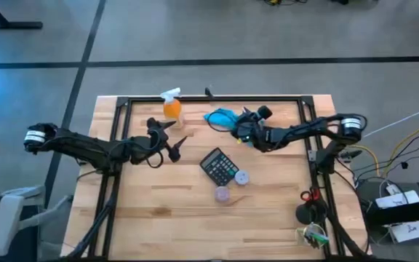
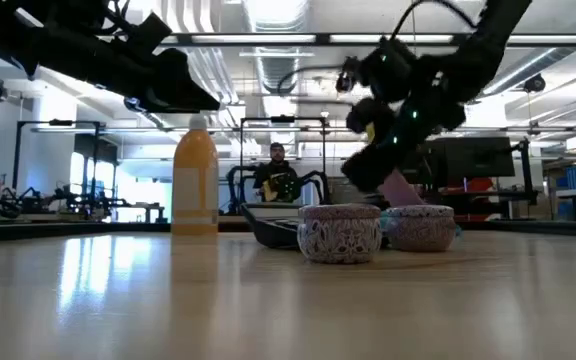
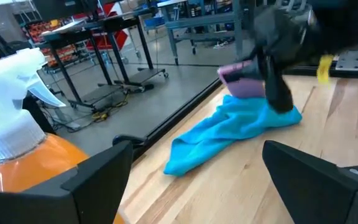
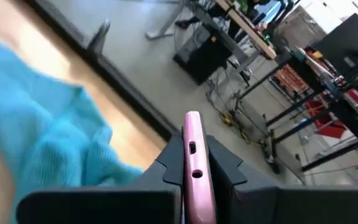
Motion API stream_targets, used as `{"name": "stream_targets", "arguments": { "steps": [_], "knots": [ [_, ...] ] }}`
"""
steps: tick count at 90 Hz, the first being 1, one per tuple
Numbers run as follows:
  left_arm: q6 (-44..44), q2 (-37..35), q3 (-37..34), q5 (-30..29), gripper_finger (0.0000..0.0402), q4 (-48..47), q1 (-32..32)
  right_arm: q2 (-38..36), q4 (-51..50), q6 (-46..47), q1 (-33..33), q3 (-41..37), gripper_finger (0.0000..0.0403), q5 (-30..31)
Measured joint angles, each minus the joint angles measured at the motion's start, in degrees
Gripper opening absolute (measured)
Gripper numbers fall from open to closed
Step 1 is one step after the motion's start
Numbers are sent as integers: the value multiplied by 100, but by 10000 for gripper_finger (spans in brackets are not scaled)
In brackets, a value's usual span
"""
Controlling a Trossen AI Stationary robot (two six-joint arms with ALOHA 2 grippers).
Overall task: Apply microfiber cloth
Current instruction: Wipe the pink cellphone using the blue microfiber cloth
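The teal-blue microfiber cloth [image 1: 220, 116] lies crumpled on the table near its far edge, also seen in the left wrist view [image 3: 235, 127] and the right wrist view [image 4: 39, 124]. Right beside it, on its right end, my right gripper [image 1: 244, 129] is shut on a thin pink flat object [image 4: 193, 163]. My left gripper [image 1: 172, 138] hovers open to the left, just in front of the orange spray bottle [image 1: 172, 106], with nothing between its fingers [image 3: 98, 171]. My right gripper pinches the pink flat object between its two fingers, on the two broad faces [image 4: 194, 177]; one narrow edge, with two small holes, sticks out past the fingertips. The object [image 3: 241, 79] is held just over the cloth's right end; whether it touches the cloth cannot be told.
A black calculator [image 1: 219, 166] lies at the table's middle, with two small patterned round cups [image 1: 240, 177] [image 1: 222, 193] next to it toward the near edge. A dark metal frame [image 1: 209, 97] runs around the table. Small tools [image 1: 308, 196] lie at the near right.
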Motion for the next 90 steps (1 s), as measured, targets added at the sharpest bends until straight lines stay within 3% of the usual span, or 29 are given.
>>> {"name": "stream_targets", "arguments": {
  "steps": [14, 26, 42, 71, 90],
  "knots": [
    [11, 0, 0, 0, 347, 9, 2, 477, 474, 240, 15, 27, 62, -444],
    [16, 2, 0, 0, 347, 23, 2, 686, 514, 620, -13, 259, 96, -1142],
    [18, 2, 0, -1, 347, 45, 2, 731, 262, 951, -26, 710, 129, -1637],
    [8, 2, 2, -2, 347, -14, 2, 232, -2151, 894, -26, 1945, 162, -1921],
    [-4, 2, 2, 0, 347, -54, -9, -79, -3423, 925, -22, 2152, 153, -2339]
  ]
}}
